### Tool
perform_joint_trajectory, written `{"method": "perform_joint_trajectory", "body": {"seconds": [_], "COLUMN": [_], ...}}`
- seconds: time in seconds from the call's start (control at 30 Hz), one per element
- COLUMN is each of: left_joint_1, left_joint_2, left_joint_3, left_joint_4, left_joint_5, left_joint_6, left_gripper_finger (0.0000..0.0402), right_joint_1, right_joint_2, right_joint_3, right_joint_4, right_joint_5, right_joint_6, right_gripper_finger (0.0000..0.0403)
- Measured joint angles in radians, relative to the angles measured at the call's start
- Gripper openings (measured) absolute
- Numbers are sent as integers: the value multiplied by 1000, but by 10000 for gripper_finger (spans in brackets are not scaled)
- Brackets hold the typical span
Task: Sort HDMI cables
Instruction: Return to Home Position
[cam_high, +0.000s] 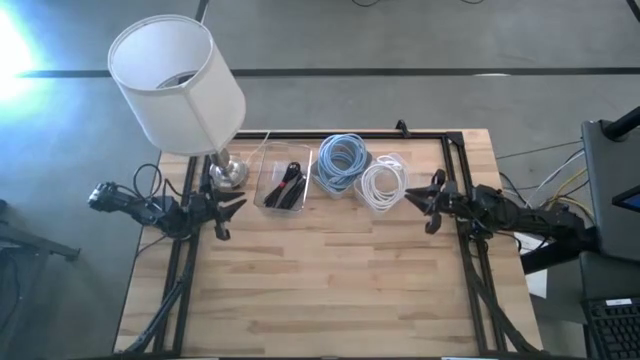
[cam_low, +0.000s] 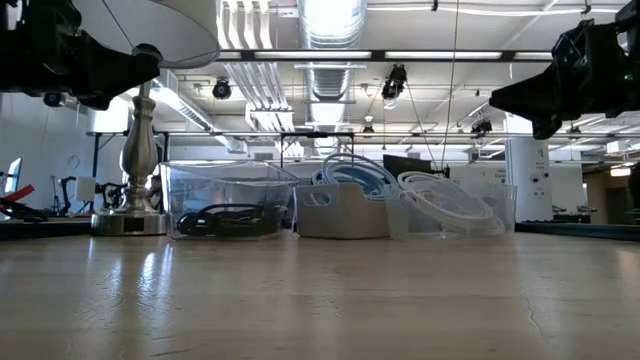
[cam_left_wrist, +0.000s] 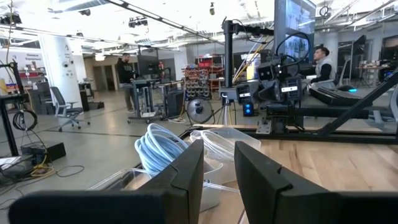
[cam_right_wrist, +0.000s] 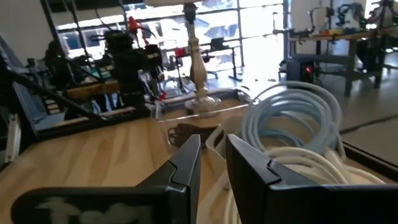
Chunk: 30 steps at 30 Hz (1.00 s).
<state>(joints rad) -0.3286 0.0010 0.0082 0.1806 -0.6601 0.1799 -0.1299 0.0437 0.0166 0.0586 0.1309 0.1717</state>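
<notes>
Entry: cable sorting, closing stage. Worktop (cam_high: 330, 280): pale wood planks, nothing lying on the near half. Along the far edge, in a row beside the lamp (cam_high: 178, 82): left clear tub (cam_high: 262, 196) holding the black cables (cam_high: 288, 184); middle tub (cam_low: 342, 212) holding the light blue coils (cam_high: 342, 160), which rise well above its rim; right clear tub (cam_low: 455, 215) holding the white coils (cam_high: 381, 184), touching the blue ones. No cable loose on the boards in any view. Left fingers (cam_left_wrist: 189, 177): at the worktop's left edge, near the lamp base (cam_high: 228, 172), raised off the surface, pointing inward toward the tubs; parted by a narrow gap, nothing between them. Right fingers (cam_right_wrist: 186, 165): at the right edge, near the white coils, likewise raised and pointing inward; parted by a narrow gap, empty. Step in hand, as judged: sorting itself done, each colour in its own tub, with only the retreat of both arms to a resting pose left. Next move, as judged: no grasp called for; fingers to stay empty, arms to draw back and away from the row, the left one passing wide of the lamp base, the right one wide of the white loops overhanging their tub, so as not to snag a coil and drag it out.
</notes>
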Motion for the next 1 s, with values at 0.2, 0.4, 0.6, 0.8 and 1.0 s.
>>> {"method": "perform_joint_trajectory", "body": {"seconds": [0.2, 0.4, 0.6, 0.8, 1.0], "left_joint_1": [0, 0, 0, 0, 0], "left_joint_2": [-1, 0, 0, 0, 0], "left_joint_3": [0, 0, 0, 0, -1], "left_joint_4": [0, -4, -4, -3, 0], "left_joint_5": [1, 2, 2, 1, 0], "left_joint_6": [0, 0, 0, 0, 0], "left_gripper_finger": [94, 94, 94, 94, 94], "right_joint_1": [0, -2, -2, -2, -2], "right_joint_2": [-44, -13, 14, 24, 24], "right_joint_3": [0, 0, 0, 0, 0], "right_joint_4": [-43, -47, -47, -46, -46], "right_joint_5": [4, 3, 2, 0, 0], "right_joint_6": [-2, -69, -74, -74, -74], "right_gripper_finger": [82, 89, 88, 76, 68]}}
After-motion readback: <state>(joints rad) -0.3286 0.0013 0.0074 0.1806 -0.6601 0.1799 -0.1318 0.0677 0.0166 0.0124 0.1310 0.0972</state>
